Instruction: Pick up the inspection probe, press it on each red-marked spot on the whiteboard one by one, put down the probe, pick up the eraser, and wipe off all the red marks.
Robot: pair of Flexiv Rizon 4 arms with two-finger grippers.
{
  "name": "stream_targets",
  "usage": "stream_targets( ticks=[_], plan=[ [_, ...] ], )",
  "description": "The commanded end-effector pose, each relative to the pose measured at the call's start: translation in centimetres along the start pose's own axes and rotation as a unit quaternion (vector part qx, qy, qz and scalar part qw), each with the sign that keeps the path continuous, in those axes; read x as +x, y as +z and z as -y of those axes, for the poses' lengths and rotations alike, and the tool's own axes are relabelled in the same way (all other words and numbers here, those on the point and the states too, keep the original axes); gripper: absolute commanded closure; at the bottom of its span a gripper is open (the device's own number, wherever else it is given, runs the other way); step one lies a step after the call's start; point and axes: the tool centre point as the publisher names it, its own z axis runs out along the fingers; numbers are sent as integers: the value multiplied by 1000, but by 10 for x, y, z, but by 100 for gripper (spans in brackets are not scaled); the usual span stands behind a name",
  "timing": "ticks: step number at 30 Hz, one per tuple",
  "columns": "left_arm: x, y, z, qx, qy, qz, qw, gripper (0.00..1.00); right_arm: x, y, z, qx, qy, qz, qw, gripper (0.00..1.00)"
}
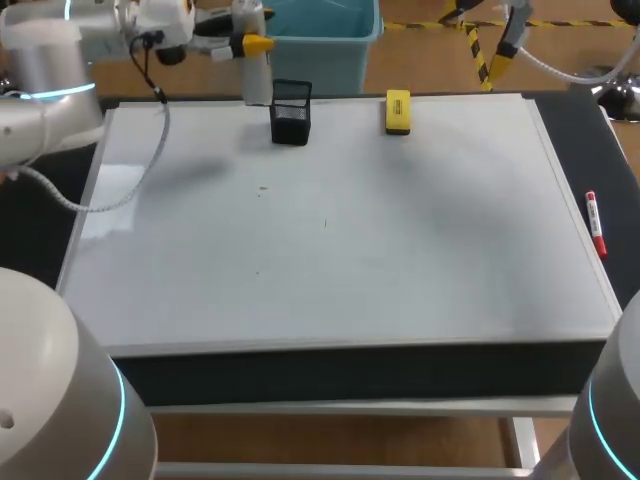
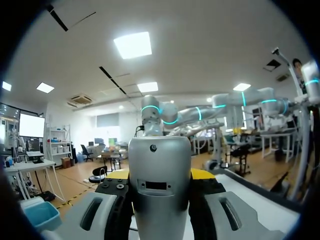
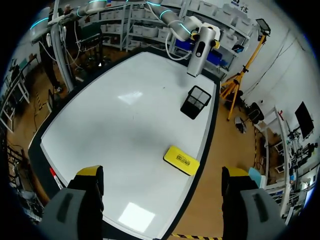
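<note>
- Inspection probe: one, upright over the whiteboard's far edge, clamped in the left claw.
- One yellow eraser and one black mesh holder sit along that far edge.
- One red marker lies on the desk beside the whiteboard's right edge.
- Right claw: spread wide, empty, high above the whiteboard.
</note>
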Motion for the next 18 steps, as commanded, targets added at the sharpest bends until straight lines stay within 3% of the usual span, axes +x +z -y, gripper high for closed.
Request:
stream_targets(
  ticks=[1,18],
  plan=[
    [-18,11,-5,3,-3,-85,996,100,0,-1,0,3,-1,-2,1000,0],
    [-50,39,-28,17,-7,-126,992,100,0,-1,0,3,-1,-2,1000,0]
  ],
)
